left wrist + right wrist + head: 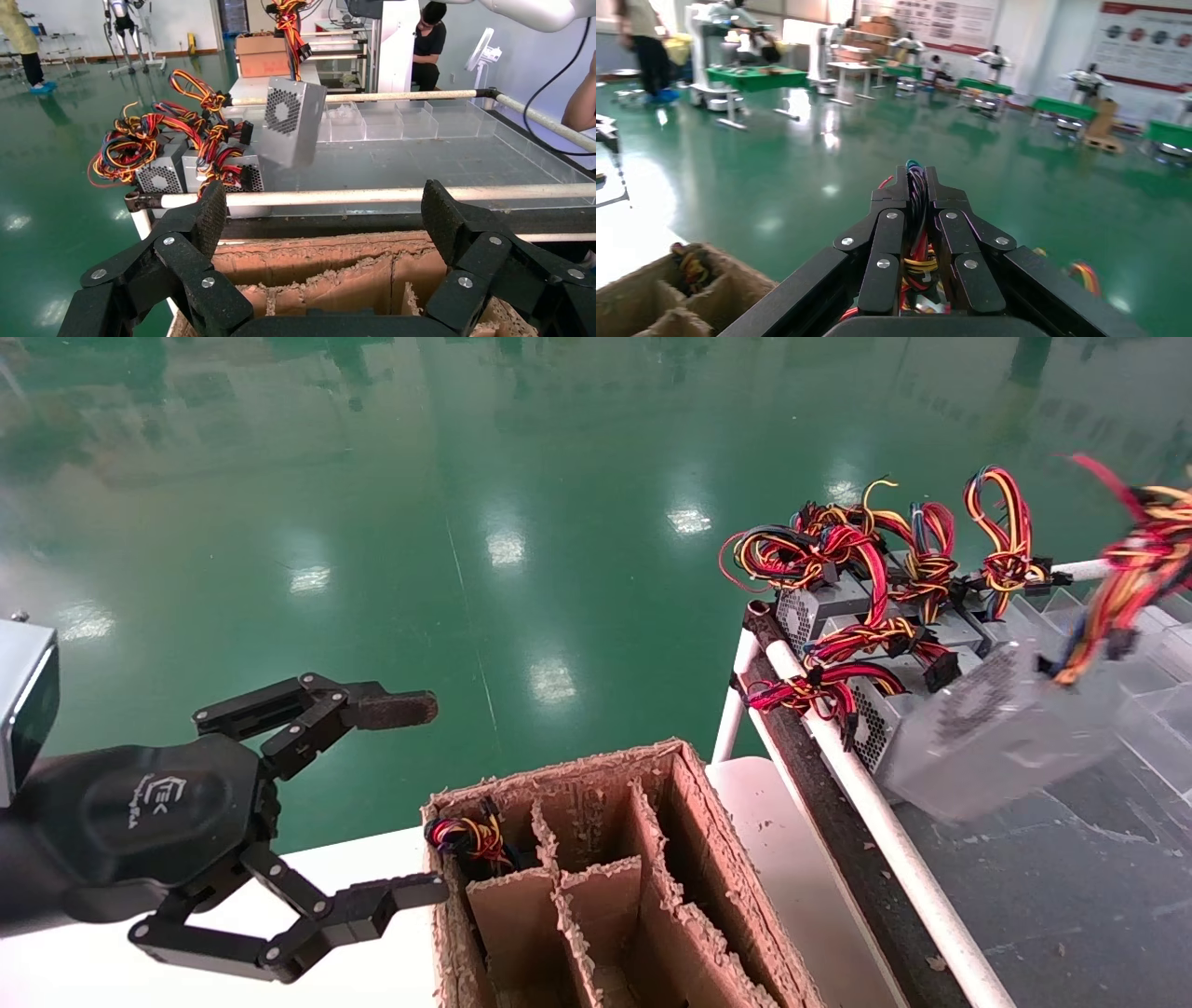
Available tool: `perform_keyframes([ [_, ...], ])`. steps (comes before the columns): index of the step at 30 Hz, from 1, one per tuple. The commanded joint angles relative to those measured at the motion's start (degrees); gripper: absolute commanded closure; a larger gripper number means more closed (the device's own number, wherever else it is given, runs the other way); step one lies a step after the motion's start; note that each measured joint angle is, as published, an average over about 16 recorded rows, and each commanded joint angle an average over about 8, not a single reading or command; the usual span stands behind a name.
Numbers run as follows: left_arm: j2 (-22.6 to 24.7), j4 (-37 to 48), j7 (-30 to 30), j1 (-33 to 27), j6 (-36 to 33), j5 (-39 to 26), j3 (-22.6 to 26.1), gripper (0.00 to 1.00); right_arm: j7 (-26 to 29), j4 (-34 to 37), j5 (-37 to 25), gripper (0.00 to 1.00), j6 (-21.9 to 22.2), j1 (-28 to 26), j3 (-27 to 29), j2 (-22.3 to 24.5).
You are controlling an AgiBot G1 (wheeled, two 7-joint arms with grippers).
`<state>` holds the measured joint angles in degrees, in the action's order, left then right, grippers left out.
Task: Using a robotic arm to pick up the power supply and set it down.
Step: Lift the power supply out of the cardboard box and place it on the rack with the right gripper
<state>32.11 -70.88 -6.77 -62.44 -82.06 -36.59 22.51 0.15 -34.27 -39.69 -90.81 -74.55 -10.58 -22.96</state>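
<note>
Power supply (1001,733) airborne; box (689,887) mostly empty

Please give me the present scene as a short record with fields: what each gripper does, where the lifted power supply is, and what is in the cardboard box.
right gripper: shut on the wire bundle of the grey sheet-metal power supply, which hangs in the air above the rack
left gripper: open, empty, beside the cardboard box
brown divided cardboard box: one far compartment holds a wire bundle; the others look empty
other grey power supplies: lying together at the rack's far end, wires upward
</note>
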Motion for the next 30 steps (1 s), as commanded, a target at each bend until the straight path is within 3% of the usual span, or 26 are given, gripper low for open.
perform_keyframes([
  [1,0.0,0.0,0.0,0.0,0.0,0.0,0.0,0.00,-0.6,1.8,0.6,1.00,-0.2,0.2,-0.1,1.3],
  [8,0.0,0.0,0.0,0.0,0.0,0.0,0.0,0.00,-3.4,6.9,2.5,1.00,-0.1,2.6,-1.3,4.3],
  [16,0.0,0.0,0.0,0.0,0.0,0.0,0.0,0.00,-7.1,11.3,1.2,1.00,0.8,2.9,-3.6,4.5],
  [24,0.0,0.0,0.0,0.0,0.0,0.0,0.0,0.00,-9.8,16.0,-3.7,1.00,4.2,-1.7,-6.3,1.6],
  [30,0.0,0.0,0.0,0.0,0.0,0.0,0.0,0.00,-10.5,19.1,-7.1,1.00,9.6,-7.4,-7.9,-1.9],
])
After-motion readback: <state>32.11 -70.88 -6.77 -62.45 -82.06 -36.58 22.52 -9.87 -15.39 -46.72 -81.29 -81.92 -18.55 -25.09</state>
